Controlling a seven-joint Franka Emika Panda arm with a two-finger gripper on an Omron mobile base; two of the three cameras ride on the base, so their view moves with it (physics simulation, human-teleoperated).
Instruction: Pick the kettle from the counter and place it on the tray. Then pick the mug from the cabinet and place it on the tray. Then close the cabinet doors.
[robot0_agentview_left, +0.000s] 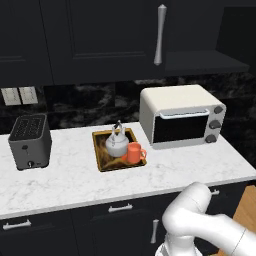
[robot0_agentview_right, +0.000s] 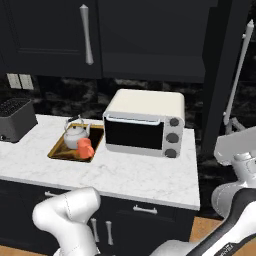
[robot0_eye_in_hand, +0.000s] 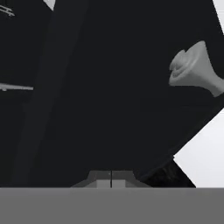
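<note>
Gripper (robot0_eye_in_hand: 111, 180) shut — against cabinet door (robot0_eye_in_hand: 109, 87).

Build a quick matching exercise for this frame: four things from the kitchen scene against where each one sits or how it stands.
Things:
1. kettle
2. mug
3. toaster
4. gripper

Places or states:
A. on the counter, left of the tray
B. shut, holding nothing, close to a black door
C. on the tray, toward the wall
D. on the tray, nearer the counter's front edge

Pairs: 1-C, 2-D, 3-A, 4-B
</note>
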